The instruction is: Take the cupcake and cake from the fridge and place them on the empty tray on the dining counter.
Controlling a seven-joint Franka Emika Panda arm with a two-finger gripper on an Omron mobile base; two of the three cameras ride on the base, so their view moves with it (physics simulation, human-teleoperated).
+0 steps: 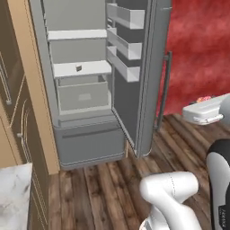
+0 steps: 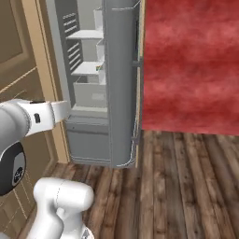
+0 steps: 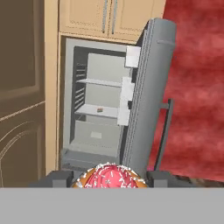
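The left base view looks forward and down from behind the arm, facing straight into the open fridge (image 1: pixel 85 85) across wooden floor (image 1: pixel 103 188). The right base view faces the same fridge (image 2: pixel 100 84) from farther right, seeing its door (image 2: pixel 122 84) edge-on beside a red wall (image 2: pixel 191 65). The hand view sits well back from the fridge (image 3: pixel 103 109), level with its shelves; all three views share its interior.
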